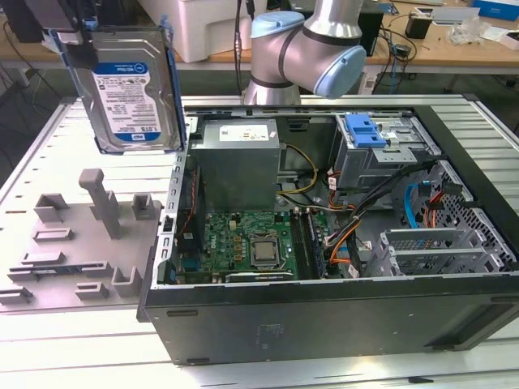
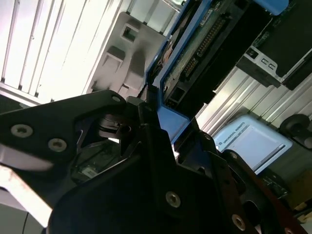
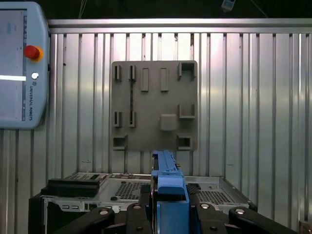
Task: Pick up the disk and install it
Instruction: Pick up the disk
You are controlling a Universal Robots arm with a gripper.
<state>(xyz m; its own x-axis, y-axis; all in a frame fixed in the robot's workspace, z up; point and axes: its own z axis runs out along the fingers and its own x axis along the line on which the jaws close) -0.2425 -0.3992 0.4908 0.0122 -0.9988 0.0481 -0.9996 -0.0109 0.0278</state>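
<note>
While the black jaws stand narrow, clamped on its blue carrier edge, the disk (image 1: 130, 89), a flat rectangular silver hard drive with a white-and-blue label, hangs upright just below them, clear of the ribbed grey metal surface (image 1: 32, 154). Further below the jaws sits a grey plastic fixture plate (image 1: 81, 243), and the open black computer case (image 1: 324, 324) lies off to one side. I'd judge the drive stiff, fairly heavy and shock-sensitive, best gripped by the carrier's rigid edges.
</note>
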